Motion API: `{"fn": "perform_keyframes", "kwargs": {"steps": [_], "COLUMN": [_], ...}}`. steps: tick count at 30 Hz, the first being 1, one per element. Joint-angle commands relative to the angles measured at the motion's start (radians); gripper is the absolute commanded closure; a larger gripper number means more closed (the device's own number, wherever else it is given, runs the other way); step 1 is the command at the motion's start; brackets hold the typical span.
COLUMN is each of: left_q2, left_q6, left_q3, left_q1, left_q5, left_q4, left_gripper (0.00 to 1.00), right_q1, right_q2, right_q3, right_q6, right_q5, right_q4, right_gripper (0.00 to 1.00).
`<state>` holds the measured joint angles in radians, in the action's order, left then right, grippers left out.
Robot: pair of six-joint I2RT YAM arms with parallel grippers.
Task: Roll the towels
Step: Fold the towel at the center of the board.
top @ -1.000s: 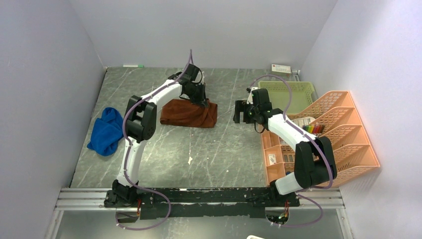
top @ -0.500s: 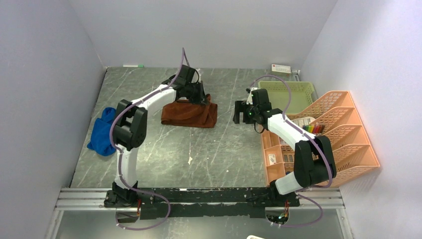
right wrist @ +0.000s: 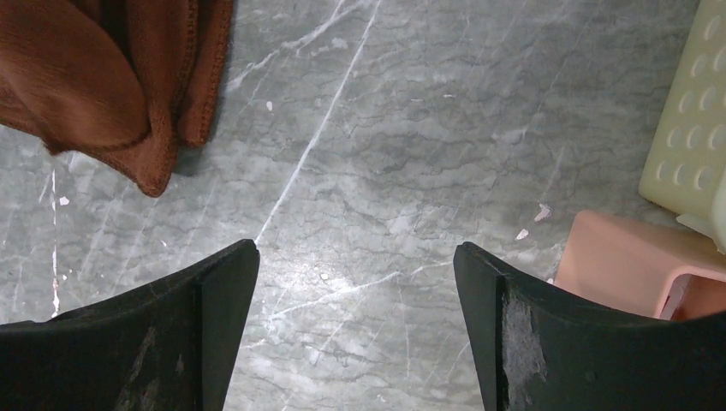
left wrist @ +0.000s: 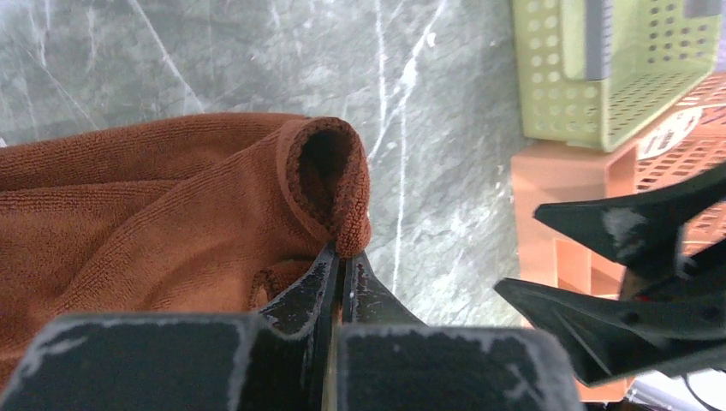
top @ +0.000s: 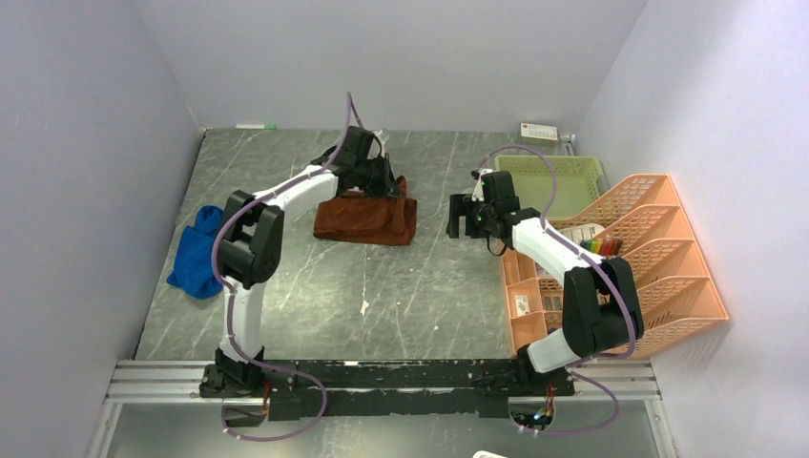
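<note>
The rust-brown towel [top: 366, 218] lies bunched on the grey table at centre back. My left gripper [top: 392, 187] is shut on its far right corner and holds that edge lifted; the left wrist view shows the pinched hem [left wrist: 347, 229] curled over above the jaws [left wrist: 342, 257]. The blue towel [top: 199, 252] lies crumpled at the table's left side. My right gripper [top: 462, 216] is open and empty, hovering over bare table just right of the brown towel, whose corner [right wrist: 128, 94] shows in the right wrist view, with the gripper [right wrist: 355, 257] above bare marble.
A green basket [top: 558, 181] stands at the back right, with orange stacked trays [top: 658, 258] and an orange divided organizer [top: 529, 296] along the right edge. A small white box [top: 539, 132] sits at the back wall. A marker [top: 255, 126] lies at the back left.
My left gripper has drawn the brown towel's right corner back and up, and the towel's left edge has shifted slightly right. The right arm has barely moved.
</note>
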<state>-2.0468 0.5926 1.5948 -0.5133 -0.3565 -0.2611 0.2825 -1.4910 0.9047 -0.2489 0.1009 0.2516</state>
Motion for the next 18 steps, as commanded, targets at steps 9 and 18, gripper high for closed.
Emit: {"fn": "perform_keyframes", "kwargs": {"steps": [9,18], "left_q2": [-0.053,0.226], "left_q6": [0.020,-0.030], "left_q3": [0.062,-0.056], "left_q1": [-0.001,0.188], "left_q5": [-0.088,-0.194], "left_q4": [0.009,0.020], "left_gripper": [0.00,0.01], "right_q1": [-0.003,-0.003], "right_q2": [-0.026,0.015], "right_q3": [-0.010,-0.065], "right_q6": [0.009,-0.039], "right_q5": [0.000,0.252], "right_q4": [-0.025,-0.289], "right_gripper": [0.13,0.09]}}
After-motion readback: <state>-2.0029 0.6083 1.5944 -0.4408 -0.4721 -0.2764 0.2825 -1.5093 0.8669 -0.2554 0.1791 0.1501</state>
